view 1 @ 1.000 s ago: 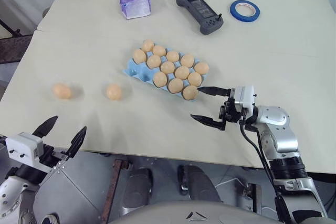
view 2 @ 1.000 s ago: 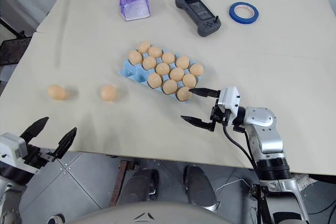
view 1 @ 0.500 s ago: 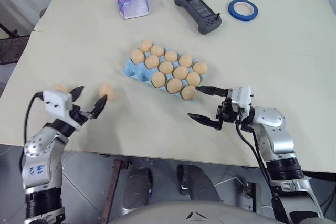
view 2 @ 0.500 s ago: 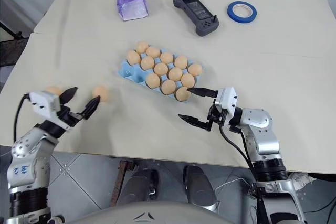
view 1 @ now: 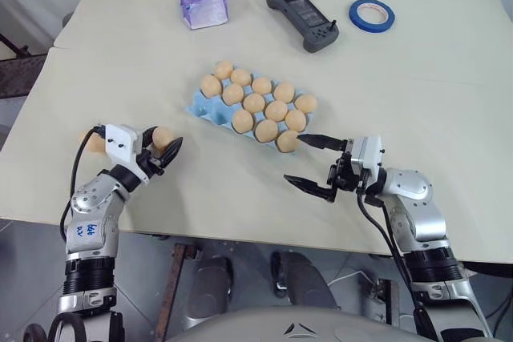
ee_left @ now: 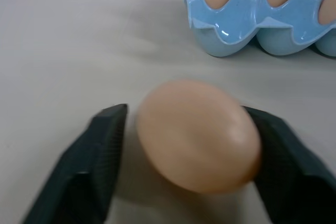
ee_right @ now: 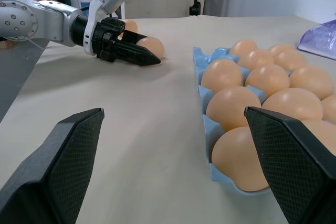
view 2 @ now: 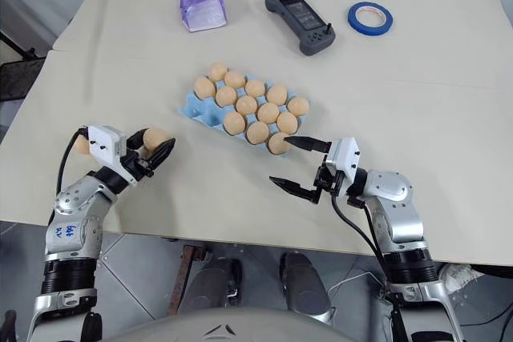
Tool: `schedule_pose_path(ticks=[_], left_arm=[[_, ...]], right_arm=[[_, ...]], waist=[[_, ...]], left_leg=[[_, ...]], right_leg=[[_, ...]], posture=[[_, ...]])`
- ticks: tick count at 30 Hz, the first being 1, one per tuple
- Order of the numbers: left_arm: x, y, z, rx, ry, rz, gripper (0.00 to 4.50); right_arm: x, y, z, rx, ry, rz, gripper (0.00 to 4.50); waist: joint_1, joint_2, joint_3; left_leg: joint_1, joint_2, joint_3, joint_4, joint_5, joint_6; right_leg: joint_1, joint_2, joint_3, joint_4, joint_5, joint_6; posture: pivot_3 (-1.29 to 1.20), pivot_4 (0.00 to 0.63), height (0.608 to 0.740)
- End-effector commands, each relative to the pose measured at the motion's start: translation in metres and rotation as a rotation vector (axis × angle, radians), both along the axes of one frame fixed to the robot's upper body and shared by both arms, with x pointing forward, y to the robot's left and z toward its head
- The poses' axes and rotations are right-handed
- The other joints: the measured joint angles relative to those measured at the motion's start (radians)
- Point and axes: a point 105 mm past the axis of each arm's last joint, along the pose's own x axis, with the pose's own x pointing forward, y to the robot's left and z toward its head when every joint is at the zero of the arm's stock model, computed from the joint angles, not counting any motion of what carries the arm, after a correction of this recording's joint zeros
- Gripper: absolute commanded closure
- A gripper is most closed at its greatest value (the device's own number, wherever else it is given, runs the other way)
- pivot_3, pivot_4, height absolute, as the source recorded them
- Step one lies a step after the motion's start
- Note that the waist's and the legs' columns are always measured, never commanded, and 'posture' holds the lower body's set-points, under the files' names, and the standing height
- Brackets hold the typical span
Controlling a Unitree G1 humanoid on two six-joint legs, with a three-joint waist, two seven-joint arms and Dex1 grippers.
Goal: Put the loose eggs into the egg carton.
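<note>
Reached forward onto the table since a second ago, left gripper [view 1: 163,150] now narrowed around a loose egg [ee_left: 198,135], egg carton [view 1: 205,107] lying far and right with empty corner cups nearest; right gripper [view 1: 314,164] waiting wide, empty.
</note>
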Motion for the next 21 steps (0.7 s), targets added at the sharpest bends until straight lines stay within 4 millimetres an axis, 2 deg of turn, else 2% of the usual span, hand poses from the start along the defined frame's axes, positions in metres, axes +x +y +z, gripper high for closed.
schedule_pose_path(ticks=[1,3,7,14,19,20,21], left_arm=[[-0.002,-0.008,0.016,0.015,-0.071,-0.048,2.38],[-0.003,-0.014,0.024,0.029,-0.095,-0.089,2.38],[0.008,-0.043,0.052,0.022,-0.147,-0.220,2.38],[0.052,-0.078,0.064,0.018,-0.124,-0.323,2.38],[0.068,-0.099,0.063,0.038,-0.103,-0.391,2.38],[0.069,-0.099,0.062,0.038,-0.102,-0.396,1.76],[0.068,-0.100,0.061,0.053,-0.102,-0.409,1.55]], right_arm=[[-0.004,0.001,0.007,0.010,-0.045,0.000,0.00],[-0.004,0.000,0.007,0.009,-0.044,-0.003,0.00],[-0.002,-0.001,0.006,0.006,-0.045,-0.015,0.00],[0.001,-0.002,0.006,0.012,-0.046,-0.049,0.00],[0.001,-0.001,0.006,0.024,-0.047,-0.075,0.00],[0.001,-0.001,0.006,0.026,-0.047,-0.078,0.00],[0.001,-0.001,0.006,0.028,-0.049,-0.085,0.00]], waist=[[0.000,0.000,0.000],[0.000,0.000,0.000],[0.004,0.000,0.000],[0.002,0.000,0.000],[0.000,0.000,0.000],[-0.001,0.000,0.000],[-0.001,0.000,0.000]], left_leg=[[0.000,0.000,0.000,0.000,0.000,0.000],[0.000,0.000,0.000,0.000,0.000,0.000],[0.000,0.000,0.000,0.000,0.000,0.000],[0.000,-0.001,-0.001,0.002,0.002,-0.002],[-0.001,0.000,0.000,0.002,0.004,-0.006],[-0.001,0.000,0.000,0.001,0.005,-0.006],[-0.001,0.000,0.000,0.001,0.005,-0.007]], right_leg=[[0.000,0.000,0.000,0.000,0.000,0.000],[0.000,0.000,0.000,0.000,0.000,0.000],[0.000,0.000,0.000,0.000,0.000,0.000],[0.000,0.000,-0.001,0.001,0.000,0.001],[-0.001,0.001,0.000,0.001,0.000,0.001],[-0.001,0.001,0.000,0.001,0.000,0.001],[-0.001,0.001,0.000,0.001,0.000,0.001]], posture=[[0.00,0.150,0.740],[0.00,0.150,0.740],[0.00,0.150,0.740],[0.00,0.150,0.740],[0.00,0.150,0.740],[0.00,0.150,0.740],[0.00,0.150,0.740]])
